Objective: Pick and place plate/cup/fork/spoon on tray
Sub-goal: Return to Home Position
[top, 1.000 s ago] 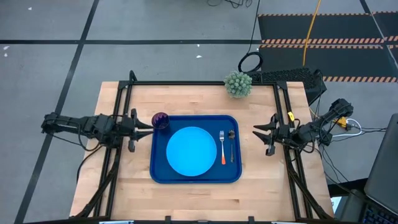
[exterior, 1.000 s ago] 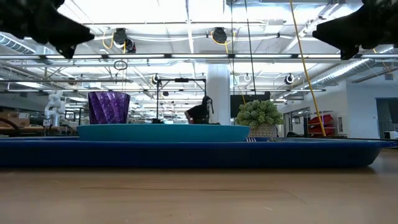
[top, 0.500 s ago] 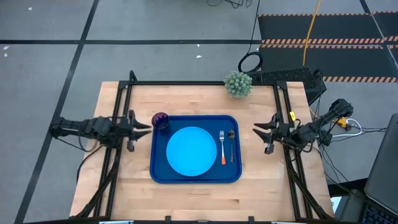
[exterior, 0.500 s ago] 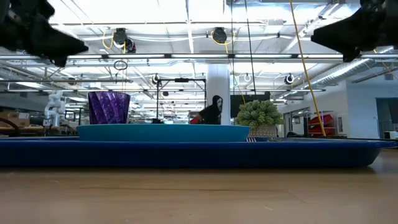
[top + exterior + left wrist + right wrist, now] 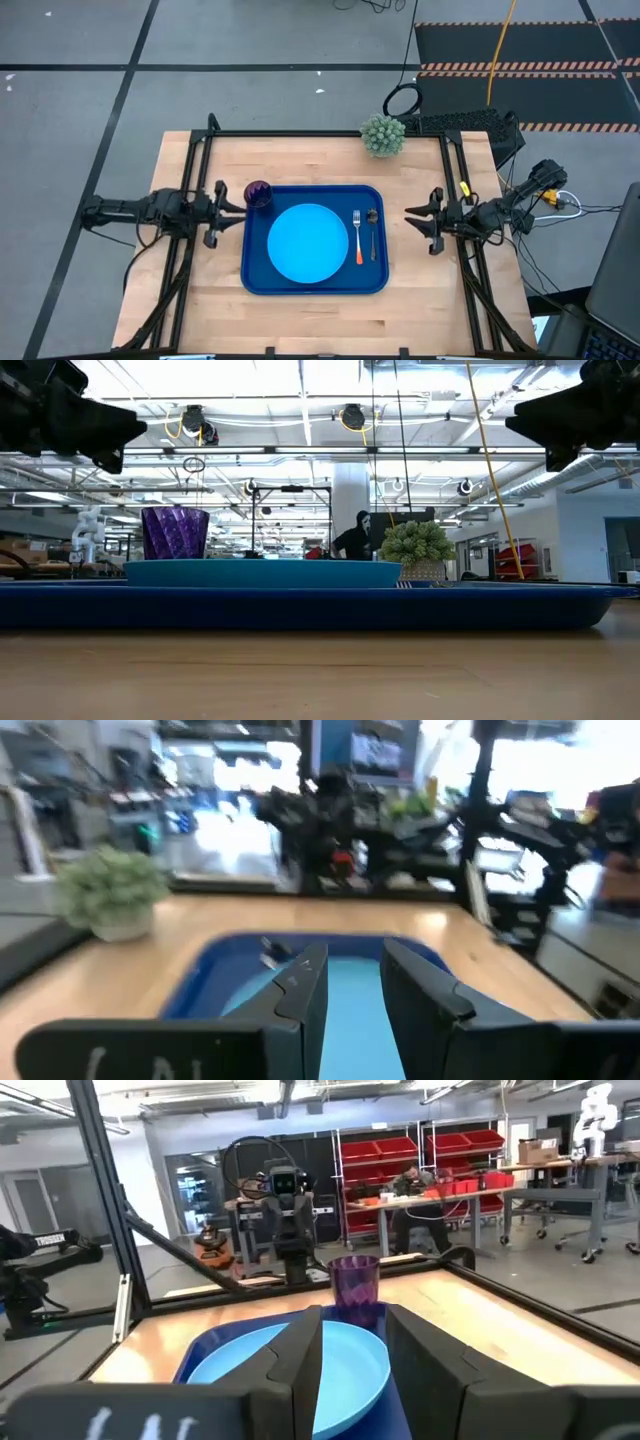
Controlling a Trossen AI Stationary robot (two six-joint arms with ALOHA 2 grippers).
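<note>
The dark blue tray (image 5: 380, 285) lies in the middle of the table. On it rest the light-blue plate (image 5: 307, 243), the orange-handled fork (image 5: 358, 238) and the dark spoon (image 5: 373, 232), side by side to the plate's right. The purple cup (image 5: 258, 194) stands upright in the tray's far left corner; it also shows in the right wrist view (image 5: 354, 1285). My left gripper (image 5: 238, 207) hovers beside the tray's left edge, open by a narrow gap (image 5: 355, 990) and empty. My right gripper (image 5: 410, 216) hovers beside the tray's right edge, open by a narrow gap (image 5: 355, 1350) and empty.
A small green potted plant (image 5: 383, 135) stands at the table's far edge, right of the middle. Black frame rails (image 5: 300, 133) run along the far edge and both sides. Bare wood lies in front of the tray. A person (image 5: 352, 540) shows in the room behind.
My left gripper has sunk a little beside the tray's left edge, staying empty. The plate, cup, fork and spoon have kept still on the tray. The person in the room behind has walked toward the right.
</note>
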